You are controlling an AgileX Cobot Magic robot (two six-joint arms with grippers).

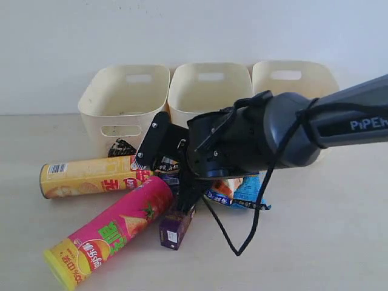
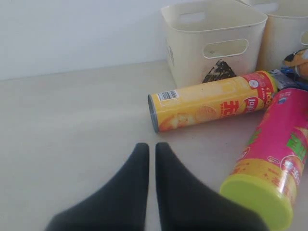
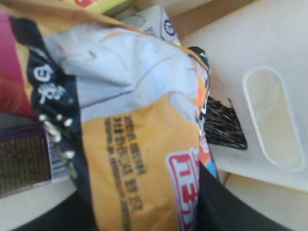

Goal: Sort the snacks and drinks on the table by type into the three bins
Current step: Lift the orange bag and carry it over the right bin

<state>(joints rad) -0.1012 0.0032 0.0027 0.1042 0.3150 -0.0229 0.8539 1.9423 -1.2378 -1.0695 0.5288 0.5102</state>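
Observation:
My right gripper (image 3: pixel 144 204) is shut on the orange-white foil packet (image 3: pixel 139 144), which fills the right wrist view. Beside it show the dark purple carton (image 3: pixel 24 163) and a bin wall (image 3: pixel 274 120) with a dark patch on it. In the exterior view the right arm reaches over the pile, and its fingers (image 1: pixel 185 191) point down next to the purple carton (image 1: pixel 176 230). The yellow tube (image 1: pixel 91 176) and the pink tube (image 1: pixel 109 233) lie to the left. My left gripper (image 2: pixel 151 147) is shut and holds nothing, some way over the table (image 2: pixel 72 120).
Three cream bins stand in a row at the back: left (image 1: pixel 124 91), middle (image 1: pixel 209 91), right (image 1: pixel 294 76). A blue packet (image 1: pixel 251 191) and an orange one (image 1: pixel 229 185) lie under the right arm. A black cable (image 1: pixel 242 242) hangs from the arm.

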